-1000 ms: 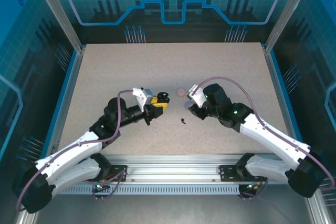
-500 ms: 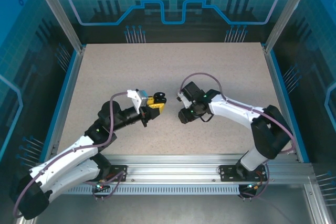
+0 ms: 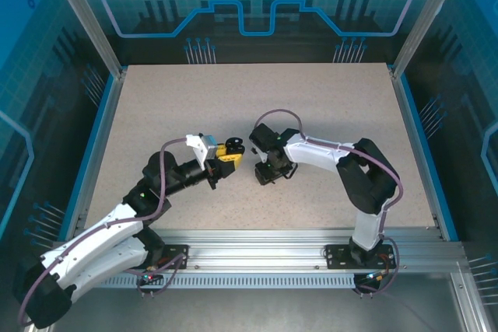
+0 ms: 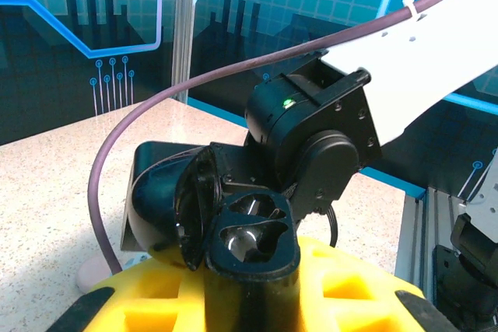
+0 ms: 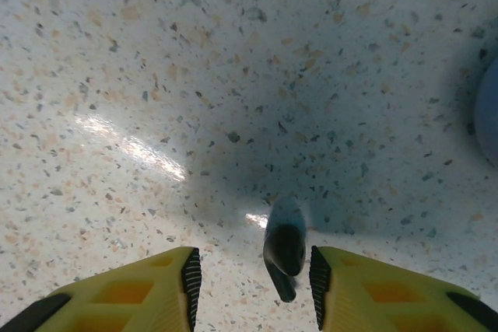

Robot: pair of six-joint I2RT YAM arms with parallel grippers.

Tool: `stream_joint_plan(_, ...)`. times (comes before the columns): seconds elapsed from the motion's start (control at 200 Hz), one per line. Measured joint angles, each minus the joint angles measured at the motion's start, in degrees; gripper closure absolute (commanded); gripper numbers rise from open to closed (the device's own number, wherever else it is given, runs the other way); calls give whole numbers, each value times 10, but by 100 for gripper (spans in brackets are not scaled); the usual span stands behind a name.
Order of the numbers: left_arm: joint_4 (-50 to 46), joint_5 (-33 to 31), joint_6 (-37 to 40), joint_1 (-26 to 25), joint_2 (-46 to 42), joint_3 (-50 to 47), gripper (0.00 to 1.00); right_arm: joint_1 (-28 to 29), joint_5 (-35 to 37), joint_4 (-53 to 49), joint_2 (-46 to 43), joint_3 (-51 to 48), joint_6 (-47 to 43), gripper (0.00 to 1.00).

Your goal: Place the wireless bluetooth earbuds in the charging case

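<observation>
Your left gripper (image 3: 228,152) is clamping the small black plastic charging case (image 4: 247,240), lid open, your right gripper (image 5: 253,285) is straddling, half-open, the tiny black stemmed earbud (image 5: 284,253) lying on the speckled table (image 3: 156,99).

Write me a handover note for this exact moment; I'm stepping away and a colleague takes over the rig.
Left gripper: shut on the black round charging case, held off the speckled table with its lid open. No earbud is visible in its wells.
Right gripper: open and pointing down, with its fingers either side of a small black stemmed earbud that lies on the table, not yet gripped.
Done: the case is lifted, open and presented toward the right arm.
Left: close on the earbud, lift it, carry it to the case and seat it in a well.
</observation>
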Motion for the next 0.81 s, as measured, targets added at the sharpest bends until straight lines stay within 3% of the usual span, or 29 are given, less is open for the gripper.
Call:
stream_joint_plan(0.49,-3,-3,0,0,-4,-1,97,2,26,-14,30,12,2,64)
stream_joint_plan(0.805,-5,-4,0,0,-4,-1,97,6,36,-26,40,25,2,74)
